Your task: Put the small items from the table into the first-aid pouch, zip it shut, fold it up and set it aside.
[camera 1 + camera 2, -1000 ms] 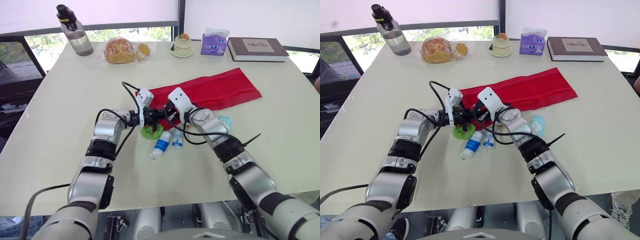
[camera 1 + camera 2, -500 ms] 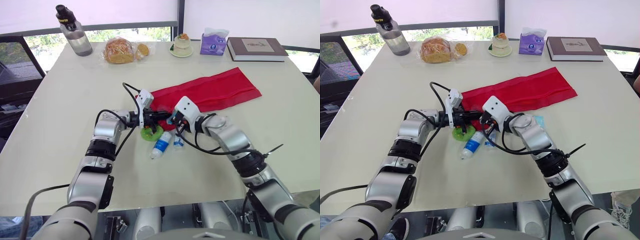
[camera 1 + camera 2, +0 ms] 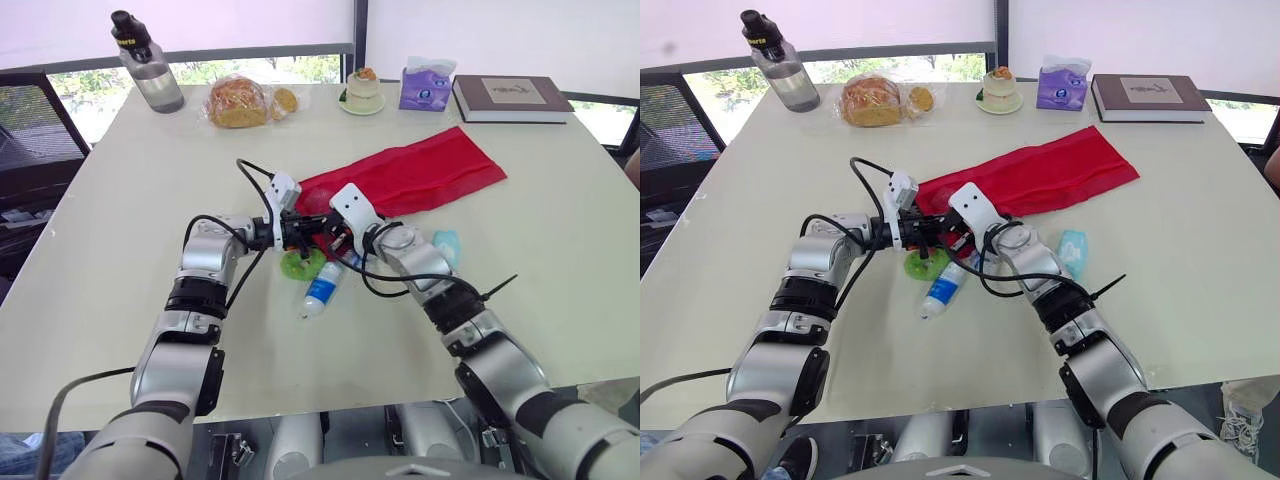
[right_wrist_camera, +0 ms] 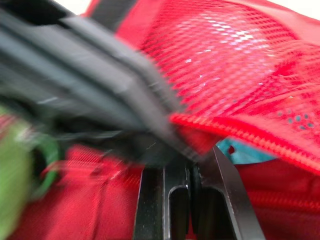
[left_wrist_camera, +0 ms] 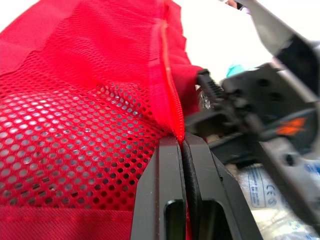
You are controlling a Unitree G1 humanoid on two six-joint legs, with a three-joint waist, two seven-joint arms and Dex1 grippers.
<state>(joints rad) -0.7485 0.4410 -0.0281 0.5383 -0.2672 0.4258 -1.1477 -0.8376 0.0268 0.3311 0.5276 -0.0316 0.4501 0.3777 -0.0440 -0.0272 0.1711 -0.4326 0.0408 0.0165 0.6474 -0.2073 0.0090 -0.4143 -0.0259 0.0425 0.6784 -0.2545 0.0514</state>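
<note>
Left gripper [image 5: 181,142]: fingers pressed together, pinching the zipper edge of the red mesh pouch [image 3: 410,175]. Forearm reaching in from the left, low over the table [image 3: 120,220].

Right gripper [image 4: 189,167]: fingers closed tight on the same near end of the pouch, just beside the left gripper. Elbow bent, forearm angled inward.

Pouch: stretched across mid-table, near end lifted between both grippers.

Below the grippers: green item [image 3: 300,265]; white bottle with blue label [image 3: 322,290], lying on its side.

Beside the right forearm: teal packet [image 3: 446,243].

Far edge: water bottle [image 3: 145,60], bagged bread [image 3: 238,102], tissue pack [image 3: 425,85], book [image 3: 510,97].
</note>
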